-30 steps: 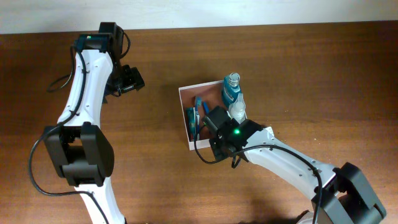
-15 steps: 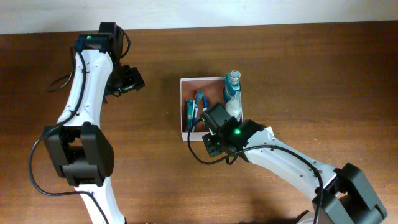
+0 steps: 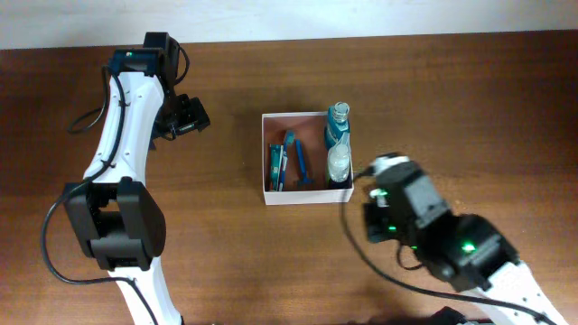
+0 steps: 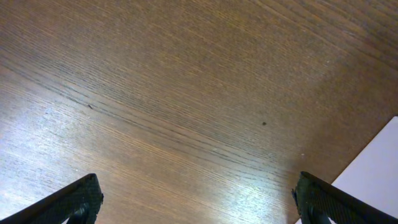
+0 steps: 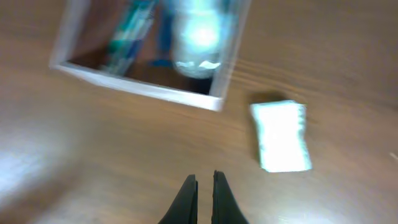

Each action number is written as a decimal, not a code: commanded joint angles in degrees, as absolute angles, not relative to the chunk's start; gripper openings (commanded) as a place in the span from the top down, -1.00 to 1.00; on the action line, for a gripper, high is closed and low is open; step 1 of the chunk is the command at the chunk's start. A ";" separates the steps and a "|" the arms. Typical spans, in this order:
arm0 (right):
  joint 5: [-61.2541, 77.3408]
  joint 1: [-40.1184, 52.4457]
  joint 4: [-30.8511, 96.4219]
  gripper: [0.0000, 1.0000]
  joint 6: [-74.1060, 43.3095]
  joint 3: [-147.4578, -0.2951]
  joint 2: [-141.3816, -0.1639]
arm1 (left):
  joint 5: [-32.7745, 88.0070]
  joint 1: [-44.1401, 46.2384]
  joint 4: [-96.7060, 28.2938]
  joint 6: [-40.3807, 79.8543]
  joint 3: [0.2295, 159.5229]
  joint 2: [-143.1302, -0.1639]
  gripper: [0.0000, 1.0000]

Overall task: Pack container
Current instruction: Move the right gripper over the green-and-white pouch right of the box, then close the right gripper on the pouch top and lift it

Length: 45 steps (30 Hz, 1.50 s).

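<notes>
The container [image 3: 307, 198] sits on the brown wooden counter [image 3: 452, 90] just right of centre in the overhead view. It is a shallow square box with thin white walls and a reddish-brown floor, its open top facing up. Two slim blue-green items [image 3: 294, 155] lie in its left half, running from the top of the frame toward the bottom. A teal bottle [image 3: 336, 135] is lined up along its right wall, its cap reaching the upper wall. A clear bottle [image 3: 339, 163] lies just below the teal one.

The left tool [image 3: 187, 117] hangs over bare wood in the upper left of the overhead frame, well apart from the container. Its own camera shows the two dark fingertips [image 4: 79, 198] at opposite lower corners. The tool is released, spread wide, with nothing between the tips.

The right tool [image 5: 202, 186] is at the bottom centre of its blurred wrist view. Its two dark fingers are clenched almost together and grip nothing. Above it in that view is the container's near corner, with the clear bottle just inside. A small white packet [image 5: 283, 135] lies on the counter to the right of that corner, near the container but apart from it. In the overhead view the right arm's own body covers this tool, in the lower right of the frame.
</notes>
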State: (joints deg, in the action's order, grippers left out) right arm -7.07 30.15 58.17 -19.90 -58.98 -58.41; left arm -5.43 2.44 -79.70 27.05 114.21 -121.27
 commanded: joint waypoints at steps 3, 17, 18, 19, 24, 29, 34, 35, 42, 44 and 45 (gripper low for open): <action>-10.76 17.32 63.83 0.61 -21.74 -58.81 -59.96 | -6.04 2.46 -79.70 26.96 114.89 -119.66 -0.99; 3.90 10.85 58.00 -0.32 -5.96 -58.76 -85.12 | -6.04 2.46 -79.70 26.96 114.89 -119.66 -0.99; 3.90 10.85 56.49 -0.32 -5.96 -58.76 -87.00 | -6.04 2.46 -79.70 26.96 114.89 -119.66 -0.99; 3.90 10.85 54.83 -0.32 -5.96 -58.76 -88.84 | -6.04 2.46 -79.70 26.96 114.89 -119.66 -0.99; 3.90 10.85 52.47 -0.33 -4.86 -58.76 -92.38 | -6.04 2.46 -79.70 26.96 114.89 -119.66 -0.99; 2.31 10.83 51.79 -0.38 -3.18 -58.48 -92.79 | -6.04 2.46 -79.70 26.96 114.89 -119.66 -0.99; 0.23 10.83 51.79 -0.47 -3.09 -58.26 -92.79 | -6.04 2.46 -79.70 26.96 114.89 -119.66 -0.99; 0.16 10.83 51.79 -0.48 -2.68 -58.13 -92.79 | -6.04 2.46 -79.70 26.96 114.89 -119.66 -0.99; 0.16 10.79 47.07 -0.48 -1.65 -53.36 -92.79 | -6.04 2.46 -79.70 26.96 114.89 -119.66 -0.99; -0.01 10.79 45.12 -0.48 -1.23 -52.40 -92.79 | -6.04 2.46 -79.70 26.96 114.89 -119.66 -0.99; -1.21 10.79 44.40 -0.49 -1.26 -52.29 -92.79 | -6.04 2.46 -79.70 26.96 114.89 -119.66 -0.99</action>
State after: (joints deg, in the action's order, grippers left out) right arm 0.89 11.16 45.34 -2.04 -52.93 -92.64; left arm -5.43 2.44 -79.72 27.05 114.21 -121.27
